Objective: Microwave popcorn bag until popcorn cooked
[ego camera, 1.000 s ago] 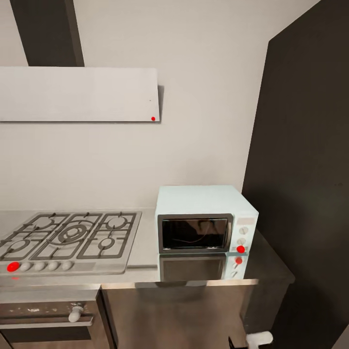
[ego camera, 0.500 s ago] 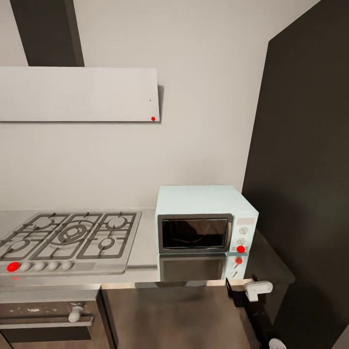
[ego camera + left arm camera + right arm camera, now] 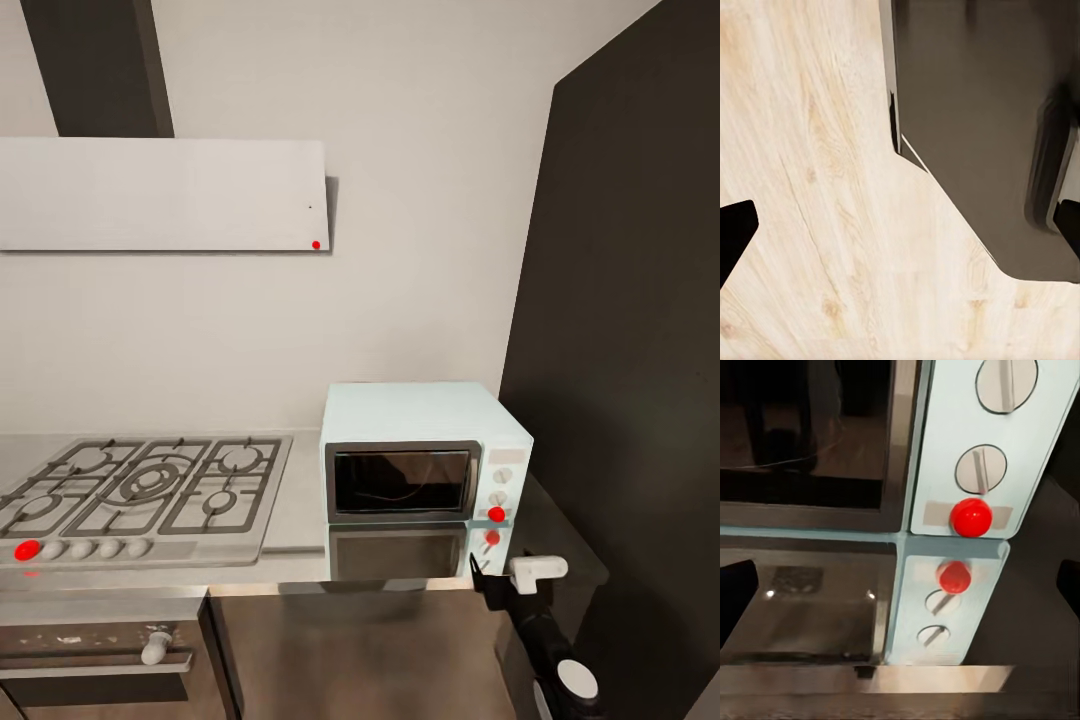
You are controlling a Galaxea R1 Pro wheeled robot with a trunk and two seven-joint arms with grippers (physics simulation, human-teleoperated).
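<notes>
The pale mint-blue microwave point(image 3: 425, 450) stands on the grey countertop point(image 3: 295, 545) with its dark glass door shut. My right gripper point(image 3: 505, 577) hovers at the countertop's front edge, just below and in front of the knob panel. It is open and holds nothing. In the right wrist view the round knobs point(image 3: 980, 469) and a red button point(image 3: 970, 517) are close ahead, mirrored in the shiny worktop. My left gripper point(image 3: 900, 225) hangs low over the floor, open and holding nothing. The popcorn bag and the popcorn are out of view.
A gas hob point(image 3: 140, 490) with black grates lies left of the microwave, under a grey hood point(image 3: 160, 195). A black built-in oven with a white knob point(image 3: 155, 646) sits below. A tall dark cabinet point(image 3: 620, 350) stands at the right. Pale wooden floor point(image 3: 810, 187) meets a dark cabinet base point(image 3: 982, 112).
My right arm has risen from the picture's bottom edge up to the countertop's front edge, closer to the microwave's knob panel. Nothing else has moved.
</notes>
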